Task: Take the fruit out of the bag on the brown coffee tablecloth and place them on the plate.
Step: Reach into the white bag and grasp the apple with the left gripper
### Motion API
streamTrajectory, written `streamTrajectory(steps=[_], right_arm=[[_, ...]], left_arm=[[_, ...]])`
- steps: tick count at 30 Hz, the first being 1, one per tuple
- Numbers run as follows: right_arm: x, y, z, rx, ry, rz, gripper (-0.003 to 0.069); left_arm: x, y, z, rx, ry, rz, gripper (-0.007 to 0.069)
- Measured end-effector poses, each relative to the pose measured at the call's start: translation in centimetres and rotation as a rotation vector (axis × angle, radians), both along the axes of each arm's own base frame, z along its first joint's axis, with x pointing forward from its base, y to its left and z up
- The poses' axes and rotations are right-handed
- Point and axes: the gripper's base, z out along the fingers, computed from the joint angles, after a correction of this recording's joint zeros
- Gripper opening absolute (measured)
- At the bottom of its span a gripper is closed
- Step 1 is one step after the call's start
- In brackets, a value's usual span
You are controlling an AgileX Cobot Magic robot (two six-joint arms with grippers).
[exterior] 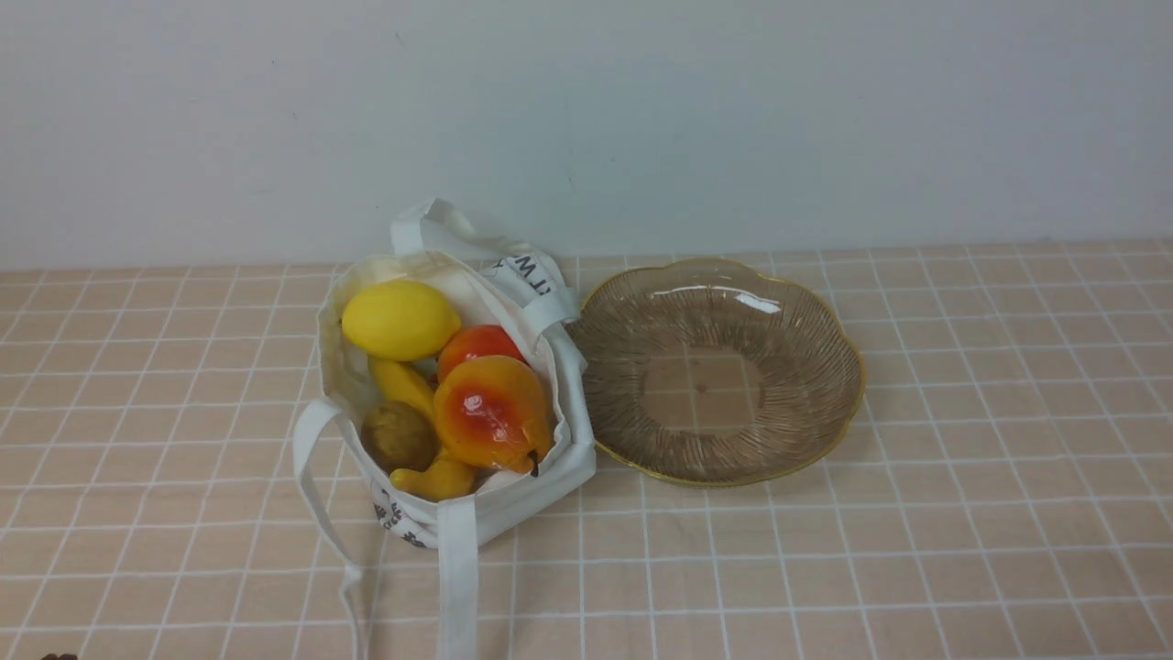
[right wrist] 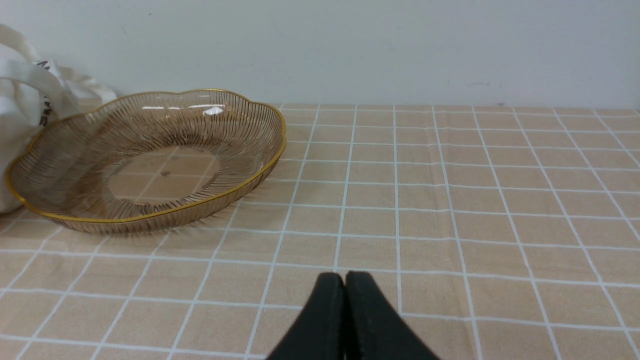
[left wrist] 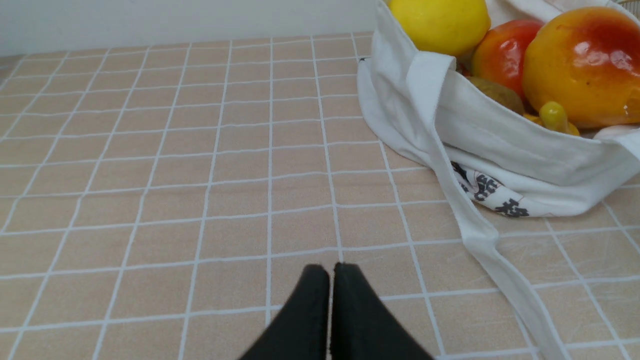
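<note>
My left tool is pinched together with nothing in it, out over the checked tablecloth. Right tool is the same deal: tips together, gripping nothing. Near my left tool is the white bag, sitting left of the middle of the tabletop, toward the far edge, with one strap trailing to the near edge. All the fruit's in the bag: lemon, pear, red round fruit, banana, kiwi. The glass plate sits right against the bag's right side, also toward the far edge.
</note>
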Motion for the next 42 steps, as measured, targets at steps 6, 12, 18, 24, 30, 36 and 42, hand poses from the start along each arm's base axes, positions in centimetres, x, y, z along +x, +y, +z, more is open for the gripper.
streamTrajectory(steps=[6,12,18,24,30,36,42], right_arm=[[0.0,0.0,0.0,0.0,0.0,0.0,-0.0015],[0.0,0.0,0.0,0.0,0.0,0.0,-0.0015],[0.0,0.0,0.0,0.0,0.0,0.0,-0.0015],[0.0,0.0,0.0,0.0,0.0,0.0,-0.0015],[0.0,0.0,0.0,0.0,0.0,0.0,-0.0015],[0.0,0.0,0.0,0.0,0.0,0.0,-0.0015],[0.0,0.0,0.0,0.0,0.0,0.0,-0.0015]], left_arm=[[0.0,0.0,0.0,0.005,0.0,0.0,-0.0008],[0.0,0.0,0.0,0.008,-0.001,0.0,-0.0008],[0.0,-0.1,0.1,-0.069,-0.009,0.01,-0.0008],[-0.1,-1.5,0.5,-0.837,0.067,0.081,-0.0008],[-0.2,-2.6,1.3,-1.426,0.166,0.106,-0.0008],[-0.2,-2.6,1.8,-1.341,0.116,0.055,-0.0008],[-1.1,-3.6,8.5,-1.005,0.053,-0.179,-0.0008]])
